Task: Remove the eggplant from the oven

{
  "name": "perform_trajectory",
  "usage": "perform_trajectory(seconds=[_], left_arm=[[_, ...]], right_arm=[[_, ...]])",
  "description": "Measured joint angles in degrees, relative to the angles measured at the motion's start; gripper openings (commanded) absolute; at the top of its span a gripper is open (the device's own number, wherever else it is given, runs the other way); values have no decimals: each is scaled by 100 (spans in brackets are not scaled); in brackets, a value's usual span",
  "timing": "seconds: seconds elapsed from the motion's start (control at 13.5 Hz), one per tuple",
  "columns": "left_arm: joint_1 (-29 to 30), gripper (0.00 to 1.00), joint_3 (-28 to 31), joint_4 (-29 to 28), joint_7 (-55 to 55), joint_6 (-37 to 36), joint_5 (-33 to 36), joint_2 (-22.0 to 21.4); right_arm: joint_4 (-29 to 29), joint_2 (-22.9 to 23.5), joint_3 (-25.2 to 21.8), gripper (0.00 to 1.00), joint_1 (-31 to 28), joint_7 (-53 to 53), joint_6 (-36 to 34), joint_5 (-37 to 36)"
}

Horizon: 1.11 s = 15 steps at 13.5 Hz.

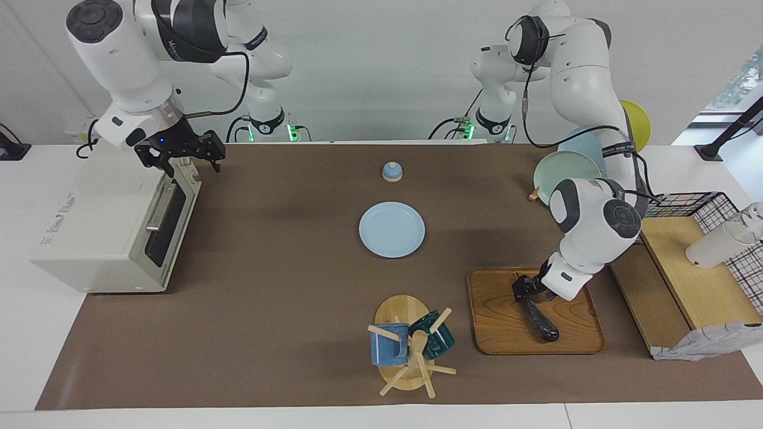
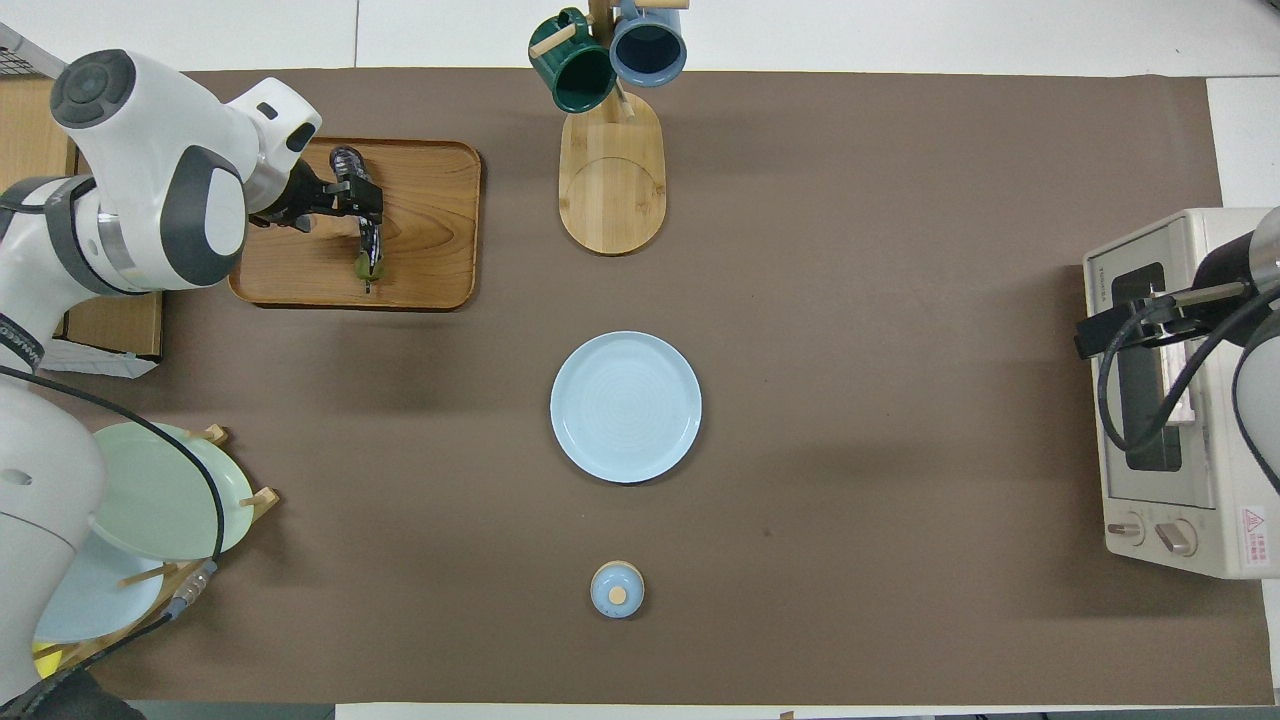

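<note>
Eggplant (image 1: 539,319) out of oven (image 1: 113,229), lying on wooden tray (image 1: 501,333) well apart from oven, toward left arm's end of tabletop (image 1: 268,333). Left claw (image 1: 526,292) open just above its stem end, having just set it down. Right claw (image 1: 182,156) open, parked over oven's door edge.

Light-blue plate (image 1: 391,229) mid-table — wooden tray (image 1: 501,322) beside a mug tree (image 1: 411,351) with two mugs.

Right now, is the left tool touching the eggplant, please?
Not touching: in the facing view the left tool is open just above one end of the eggplant.
</note>
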Motion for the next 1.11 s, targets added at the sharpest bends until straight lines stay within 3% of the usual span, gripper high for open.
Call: perform_trajectory(seconds=[0.15, 0.66, 1.11], left_arm=[[33, 100, 38, 10, -5, -479, -4, -346], [62, 100, 176, -6, -11, -2781, 463, -2241], [54, 100, 150, -807, -139, -3248, 555, -3269]], right_arm=[[16, -2, -7, 100, -7, 3, 0, 0], [36, -2, -23, 100, -20, 102, 0, 0], [40, -2, -23, 100, -20, 183, 0, 0]])
